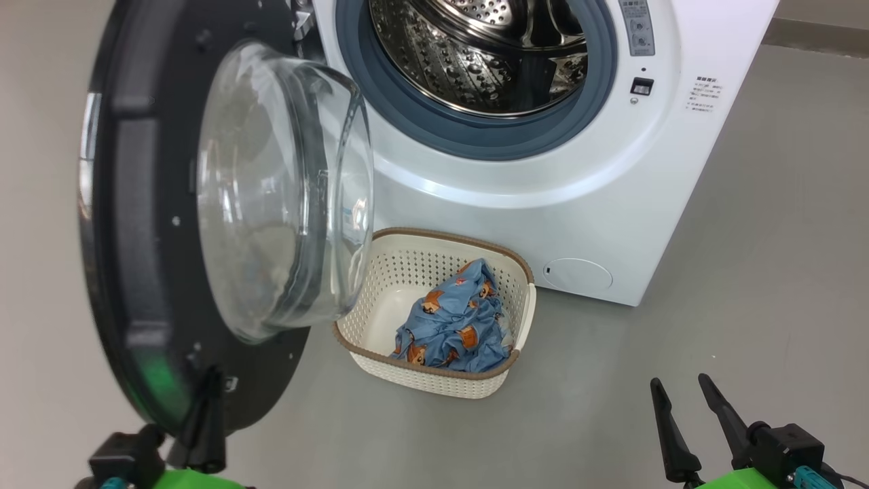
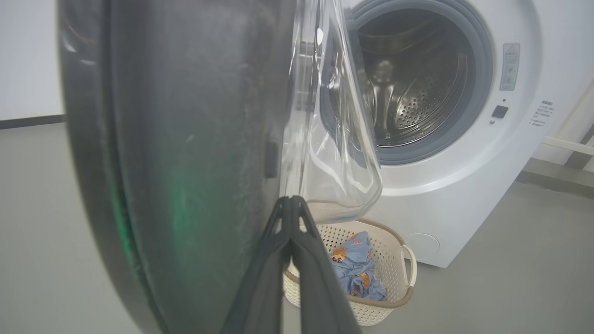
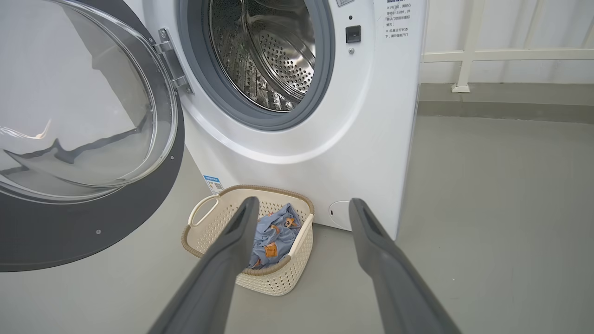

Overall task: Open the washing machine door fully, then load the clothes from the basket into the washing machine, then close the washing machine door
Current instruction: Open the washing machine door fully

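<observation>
Down low, the left gripper (image 2: pixel 291 200) has its two fingers squeezed together, holding nothing. Its tip is right by the bottom of the washing machine door (image 1: pixel 136 238). The right gripper (image 1: pixel 679 380) has its fingers wide apart and empty, above the grey floor (image 1: pixel 747 305). The door stands open. The basket (image 1: pixel 434 235) sits on the floor just in front of the washing machine (image 1: pixel 543 204). The clothes (image 1: pixel 455 326) lie inside the basket. Behind is the shiny drum (image 1: pixel 475 61).
</observation>
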